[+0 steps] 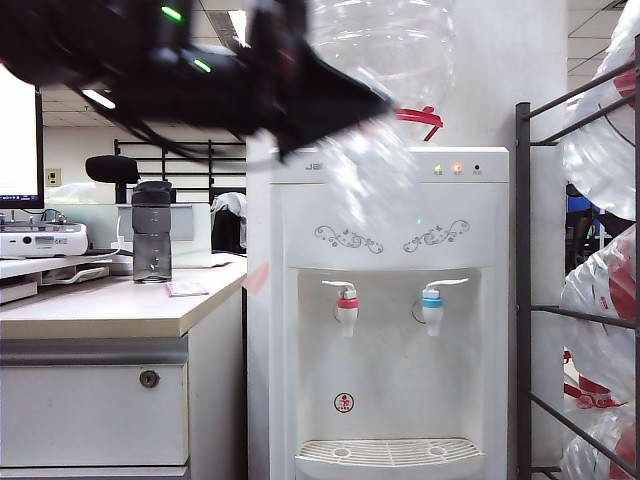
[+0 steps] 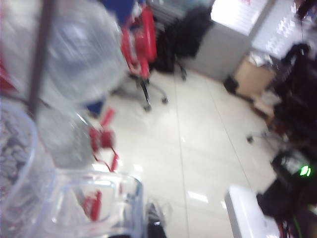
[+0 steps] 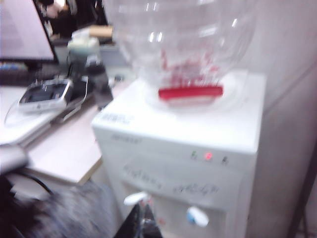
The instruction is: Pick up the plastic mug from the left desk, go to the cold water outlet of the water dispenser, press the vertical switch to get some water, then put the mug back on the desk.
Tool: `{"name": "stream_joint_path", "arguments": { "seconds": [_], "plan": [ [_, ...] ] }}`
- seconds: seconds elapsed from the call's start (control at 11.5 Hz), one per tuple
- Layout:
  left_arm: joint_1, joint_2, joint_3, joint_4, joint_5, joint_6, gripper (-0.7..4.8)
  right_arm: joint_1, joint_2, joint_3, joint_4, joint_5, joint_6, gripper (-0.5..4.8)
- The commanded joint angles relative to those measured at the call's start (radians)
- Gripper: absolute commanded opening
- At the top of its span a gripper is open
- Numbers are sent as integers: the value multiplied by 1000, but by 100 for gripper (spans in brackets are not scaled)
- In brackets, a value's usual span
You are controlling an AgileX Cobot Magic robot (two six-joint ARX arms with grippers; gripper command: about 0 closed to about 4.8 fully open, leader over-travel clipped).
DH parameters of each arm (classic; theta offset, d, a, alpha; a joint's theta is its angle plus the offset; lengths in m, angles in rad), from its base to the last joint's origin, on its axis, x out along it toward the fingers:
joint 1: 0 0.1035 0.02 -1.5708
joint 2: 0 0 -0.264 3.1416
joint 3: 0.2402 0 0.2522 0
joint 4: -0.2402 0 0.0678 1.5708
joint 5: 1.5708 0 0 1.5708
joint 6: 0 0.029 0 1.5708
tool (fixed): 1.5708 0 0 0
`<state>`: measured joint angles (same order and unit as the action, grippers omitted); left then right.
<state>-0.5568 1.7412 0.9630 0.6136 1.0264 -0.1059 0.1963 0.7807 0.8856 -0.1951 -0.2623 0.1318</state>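
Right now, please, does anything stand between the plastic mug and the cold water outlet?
Nothing visible does. The left pincer holds the plastic mug aloft before the water dispenser; the cold water outlet is below, its recess open. The right pincer hangs shut.

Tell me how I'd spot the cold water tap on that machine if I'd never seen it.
Find the tall white water dispenser beside the left desk, with a big clear bottle on top. In its recess, above the drip grille, sit two small white taps. The cold water outlet is the right one, with a light-blue band; its neighbour wears a red band.
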Motion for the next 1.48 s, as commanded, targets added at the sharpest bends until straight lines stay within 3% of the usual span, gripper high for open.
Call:
{"name": "stream_joint_path", "arguments": {
  "seconds": [0.09, 0.26, 0.35, 0.78, 1.13, 1.3, 1.48],
  "plan": [
    [-92, 173, 3, 71, -74, 42, -6, -5, -3, 5, -3, -6, 3, -5],
    [-97, 262, 12, 95, -125, 16, -6, -5, -7, 5, -3, -6, 3, -5],
    [-105, 385, 118, 93, -125, 15, -6, -5, -7, 5, -12, -6, -1, -5],
    [-104, 525, 312, 68, -142, -29, -6, -5, -8, 5, -12, -23, -1, -5],
    [-103, 666, 554, -105, -195, -61, -6, -4, -8, 5, -14, -32, -1, -5],
    [-102, 690, 583, -127, -215, -64, -6, -4, -8, 5, -14, -32, -1, -5],
    [-96, 697, 584, -156, -314, -77, -6, -4, -8, 5, -14, -32, -1, -5]
  ]
}}
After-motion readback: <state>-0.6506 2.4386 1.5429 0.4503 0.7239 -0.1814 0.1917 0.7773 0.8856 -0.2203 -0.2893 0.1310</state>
